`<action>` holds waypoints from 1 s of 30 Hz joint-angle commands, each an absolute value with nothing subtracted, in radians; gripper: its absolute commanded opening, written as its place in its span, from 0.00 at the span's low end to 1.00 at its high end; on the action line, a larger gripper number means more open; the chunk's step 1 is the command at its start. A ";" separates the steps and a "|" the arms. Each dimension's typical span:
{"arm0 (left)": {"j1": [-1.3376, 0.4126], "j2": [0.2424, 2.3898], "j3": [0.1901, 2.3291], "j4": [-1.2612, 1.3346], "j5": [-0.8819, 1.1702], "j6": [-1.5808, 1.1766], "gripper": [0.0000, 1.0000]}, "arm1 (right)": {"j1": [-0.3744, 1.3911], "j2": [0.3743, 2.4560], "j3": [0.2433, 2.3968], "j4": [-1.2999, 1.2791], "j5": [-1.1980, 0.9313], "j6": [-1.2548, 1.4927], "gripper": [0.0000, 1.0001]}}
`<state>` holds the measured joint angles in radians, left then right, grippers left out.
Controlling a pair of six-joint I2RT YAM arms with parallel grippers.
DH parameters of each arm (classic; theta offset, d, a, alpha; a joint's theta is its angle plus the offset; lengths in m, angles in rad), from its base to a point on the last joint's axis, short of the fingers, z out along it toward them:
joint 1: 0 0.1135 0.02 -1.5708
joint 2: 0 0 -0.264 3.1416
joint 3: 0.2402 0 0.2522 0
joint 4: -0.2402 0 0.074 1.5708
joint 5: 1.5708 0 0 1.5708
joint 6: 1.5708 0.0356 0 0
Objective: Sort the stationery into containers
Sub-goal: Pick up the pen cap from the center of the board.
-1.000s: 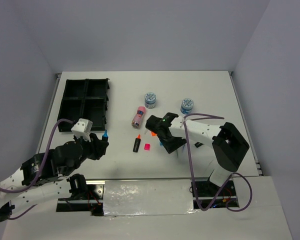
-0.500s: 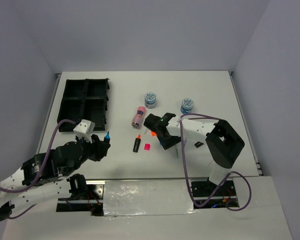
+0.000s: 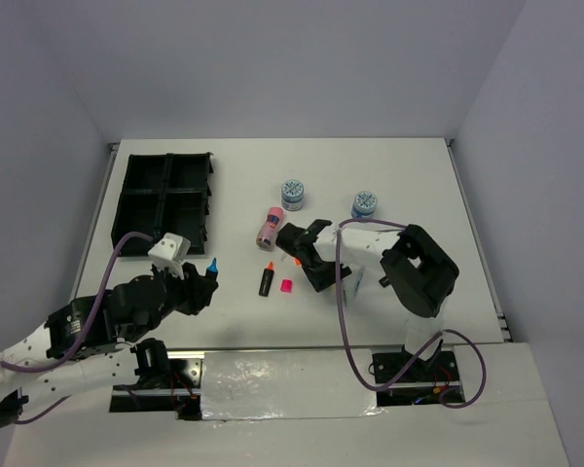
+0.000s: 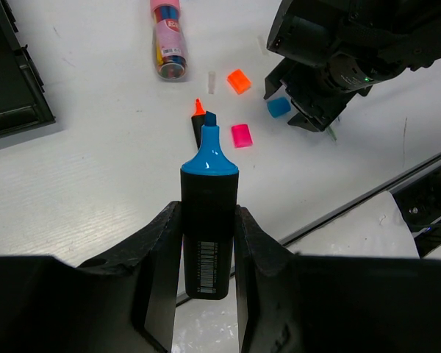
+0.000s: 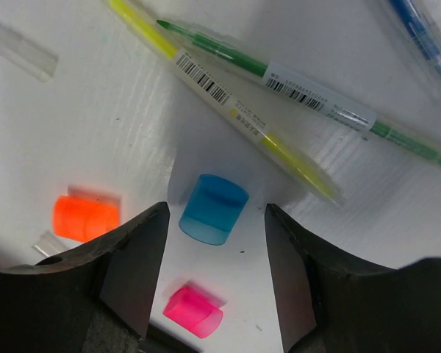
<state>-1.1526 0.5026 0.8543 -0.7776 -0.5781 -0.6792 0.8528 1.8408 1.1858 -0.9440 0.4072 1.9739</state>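
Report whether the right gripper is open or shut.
Open. The right gripper has its fingers spread either side of the blue piece, with a gap showing between it and each finger.

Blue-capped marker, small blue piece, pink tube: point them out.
Blue-capped marker (image 4: 208, 220): left wrist view, black barrel.
Small blue piece (image 5: 214, 209): right wrist view, its middle.
Pink tube (image 3: 268, 227): top external view, mid-body.

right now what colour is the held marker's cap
Blue cap on the marker; left wrist view best.

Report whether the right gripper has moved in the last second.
Yes. In the top view the right gripper has slid left, closer to the pink tube, which lies where it did.
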 commanded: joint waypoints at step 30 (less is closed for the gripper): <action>-1.172 0.571 0.864 -0.709 -0.549 -0.650 0.00 | 0.845 1.498 0.928 -0.262 0.488 1.075 0.00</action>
